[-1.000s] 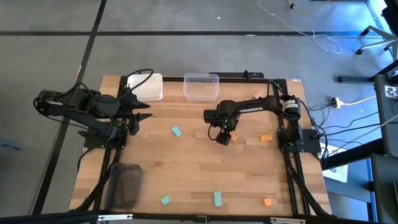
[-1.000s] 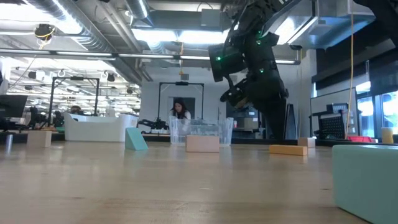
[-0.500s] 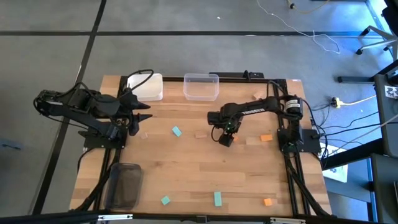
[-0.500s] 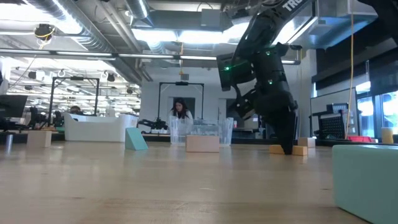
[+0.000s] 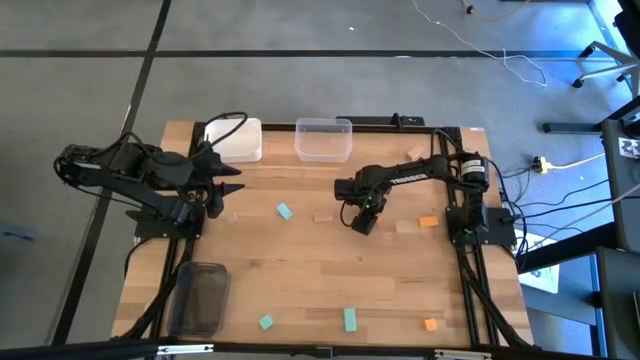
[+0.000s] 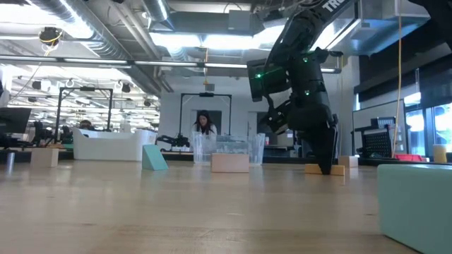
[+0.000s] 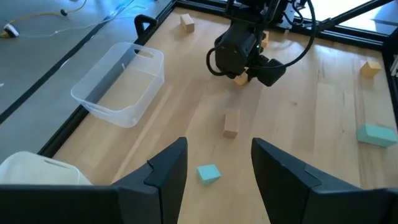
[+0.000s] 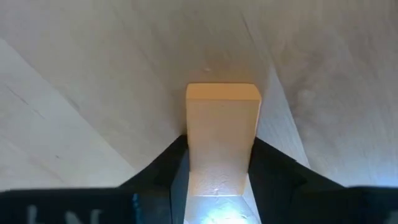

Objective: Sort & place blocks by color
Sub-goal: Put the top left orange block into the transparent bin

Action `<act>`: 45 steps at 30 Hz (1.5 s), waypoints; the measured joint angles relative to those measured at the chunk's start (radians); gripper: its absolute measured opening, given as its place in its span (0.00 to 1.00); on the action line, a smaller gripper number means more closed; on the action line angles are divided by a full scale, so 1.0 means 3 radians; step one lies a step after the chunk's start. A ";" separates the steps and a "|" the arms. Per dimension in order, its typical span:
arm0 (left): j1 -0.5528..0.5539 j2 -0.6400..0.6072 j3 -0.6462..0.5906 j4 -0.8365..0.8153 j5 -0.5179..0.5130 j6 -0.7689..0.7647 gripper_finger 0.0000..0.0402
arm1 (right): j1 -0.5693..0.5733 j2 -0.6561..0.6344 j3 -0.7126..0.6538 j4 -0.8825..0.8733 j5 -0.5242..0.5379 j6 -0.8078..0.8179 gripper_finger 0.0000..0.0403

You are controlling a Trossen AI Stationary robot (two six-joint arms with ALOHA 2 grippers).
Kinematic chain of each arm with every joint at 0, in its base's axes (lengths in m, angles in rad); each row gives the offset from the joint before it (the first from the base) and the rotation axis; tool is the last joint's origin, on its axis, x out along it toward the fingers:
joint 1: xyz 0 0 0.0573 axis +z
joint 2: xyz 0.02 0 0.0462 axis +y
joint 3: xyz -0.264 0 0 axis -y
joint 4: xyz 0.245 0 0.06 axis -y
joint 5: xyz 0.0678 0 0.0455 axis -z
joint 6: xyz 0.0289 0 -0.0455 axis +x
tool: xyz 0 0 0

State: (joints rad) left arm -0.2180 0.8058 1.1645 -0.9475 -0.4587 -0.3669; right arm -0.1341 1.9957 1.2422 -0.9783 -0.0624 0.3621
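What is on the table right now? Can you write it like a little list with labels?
right gripper: down at the table, fingers around an orange block
left gripper: open, waiting at the table's left side
teal blocks: three, loose on the table
tan block: left of the right gripper
bins: white bin, clear bin, dark bin

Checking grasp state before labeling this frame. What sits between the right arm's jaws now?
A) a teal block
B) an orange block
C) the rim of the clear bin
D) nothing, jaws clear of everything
B: the right wrist view shows an orange block framed closely by both fingers of the right gripper, which is down at the table mid-board in the high view; the left gripper waits open near the white bin.
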 joint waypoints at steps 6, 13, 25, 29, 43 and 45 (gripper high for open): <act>0.0090 0.0050 -0.0001 -0.0078 0.0005 -0.0072 0.42 | -0.0036 0.0024 0.0224 -0.0053 0.0110 -0.0293 0.32; 0.0269 0.0071 -0.0001 -0.0115 0.0029 -0.0073 0.42 | -0.0130 0.0028 0.0666 -0.0100 0.0300 -0.0531 0.32; 0.0573 0.0164 -0.0001 -0.0247 0.0063 -0.0077 0.42 | -0.0520 0.0011 0.1910 -0.0593 0.0702 -0.0961 0.32; 0.0738 0.0194 -0.0002 -0.0245 0.0156 -0.0079 0.42 | -0.0750 0.0007 0.2221 -0.0522 0.0701 -0.1088 0.32; 0.1119 0.0276 -0.0001 -0.0231 0.0403 -0.0080 0.42 | -0.1544 0.0226 0.2042 0.0352 0.0060 -0.1140 0.32; 0.1148 0.0288 -0.0003 -0.0231 0.0407 -0.0080 0.42 | -0.1576 0.0332 0.2036 0.0337 -0.0054 -0.1145 0.32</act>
State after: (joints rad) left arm 0.1263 0.8923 1.1637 -1.0167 -0.3368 -0.3908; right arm -0.6070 2.0954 1.8530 -0.8772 -0.0785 0.0185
